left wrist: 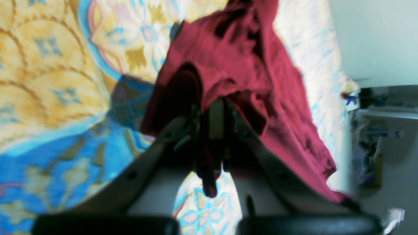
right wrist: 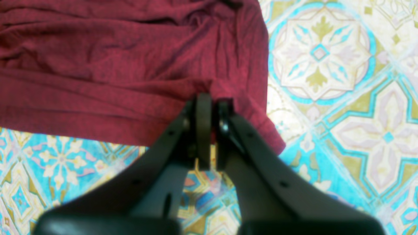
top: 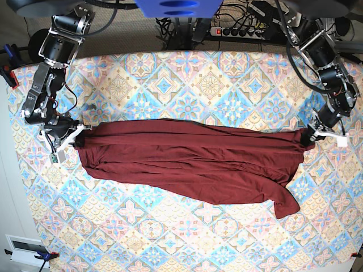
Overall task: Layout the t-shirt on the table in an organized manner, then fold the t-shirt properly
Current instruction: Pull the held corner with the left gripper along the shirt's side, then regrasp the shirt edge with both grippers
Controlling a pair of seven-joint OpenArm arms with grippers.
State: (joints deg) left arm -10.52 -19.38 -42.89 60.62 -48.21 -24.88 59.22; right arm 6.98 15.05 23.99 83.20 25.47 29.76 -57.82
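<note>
The dark maroon t-shirt [top: 193, 160] lies stretched across the middle of the table [top: 170, 79], pulled taut between both arms. On the base view's right, my left gripper [top: 309, 136] is shut on the shirt's edge; in the left wrist view its jaws [left wrist: 212, 130] pinch the maroon cloth [left wrist: 241, 65], which hangs lifted off the table. At the base view's left side, my right gripper [top: 79, 135] is shut on the opposite edge; the right wrist view shows its closed fingers [right wrist: 209, 127] clamping the hem of the t-shirt [right wrist: 114, 68] just above the patterned surface. A loose corner [top: 286, 207] trails toward the front right.
The patterned tablecloth [right wrist: 326, 65] spreads on all sides of the shirt. A power strip and cables [top: 238, 28] lie beyond the table's far edge. Clamps [top: 7, 73] sit at the table's left edge, and a white box [top: 25, 249] stands off the front left corner.
</note>
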